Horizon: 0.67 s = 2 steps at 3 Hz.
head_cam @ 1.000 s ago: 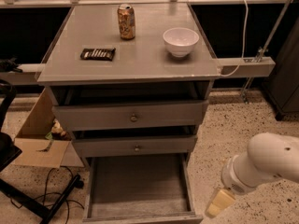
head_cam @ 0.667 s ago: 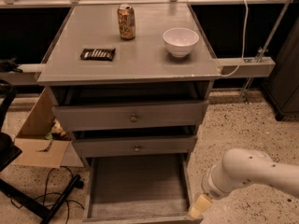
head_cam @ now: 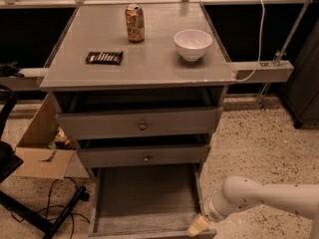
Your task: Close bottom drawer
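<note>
The bottom drawer [head_cam: 144, 195] of the grey cabinet is pulled far out, showing its long flat grey inside. Its front and knob are cut off by the lower edge of the view. My white arm [head_cam: 259, 195] reaches in from the right. My gripper [head_cam: 198, 225], with pale yellow fingertips, sits at the drawer's front right corner, touching or nearly touching the front edge.
The mid drawer [head_cam: 144, 156] and top drawer [head_cam: 142, 123] stand slightly open. On the cabinet top sit a soda can [head_cam: 134, 23], a white bowl [head_cam: 193, 44] and a dark snack bar [head_cam: 104, 58]. A cardboard box [head_cam: 42, 143] and cables lie at left.
My arm has swung left and down, bringing the gripper from the floor at the right to the bottom drawer's front right corner.
</note>
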Tool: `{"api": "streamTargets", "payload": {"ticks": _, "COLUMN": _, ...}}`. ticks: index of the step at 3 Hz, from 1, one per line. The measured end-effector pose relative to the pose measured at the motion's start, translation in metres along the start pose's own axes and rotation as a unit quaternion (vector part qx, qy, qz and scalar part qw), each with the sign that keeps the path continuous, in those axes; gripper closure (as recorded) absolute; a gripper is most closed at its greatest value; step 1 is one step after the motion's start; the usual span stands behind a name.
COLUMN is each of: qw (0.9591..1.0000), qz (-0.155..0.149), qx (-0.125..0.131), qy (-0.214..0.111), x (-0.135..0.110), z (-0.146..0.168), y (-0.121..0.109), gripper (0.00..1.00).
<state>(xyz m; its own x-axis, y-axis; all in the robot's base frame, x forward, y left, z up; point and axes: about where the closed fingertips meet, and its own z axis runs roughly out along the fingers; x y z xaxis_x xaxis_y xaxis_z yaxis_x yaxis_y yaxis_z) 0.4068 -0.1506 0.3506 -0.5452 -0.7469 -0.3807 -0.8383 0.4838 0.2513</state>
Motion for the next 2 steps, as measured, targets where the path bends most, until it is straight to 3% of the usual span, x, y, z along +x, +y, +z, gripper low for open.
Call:
{"api": "streamTargets", "payload": {"ticks": 1, "qw": 0.9983, "qz": 0.04, "qx": -0.032, "qy": -0.03, "x": 0.024, "z": 0.043, "y": -0.005, "gripper": 0.41}}
{"api": "streamTargets", "payload": {"ticks": 2, "qw": 0.9967, "qz": 0.057, "qx": -0.043, "qy": -0.039, "x": 0.036, "z": 0.061, "y": -0.005, "gripper": 0.65}}
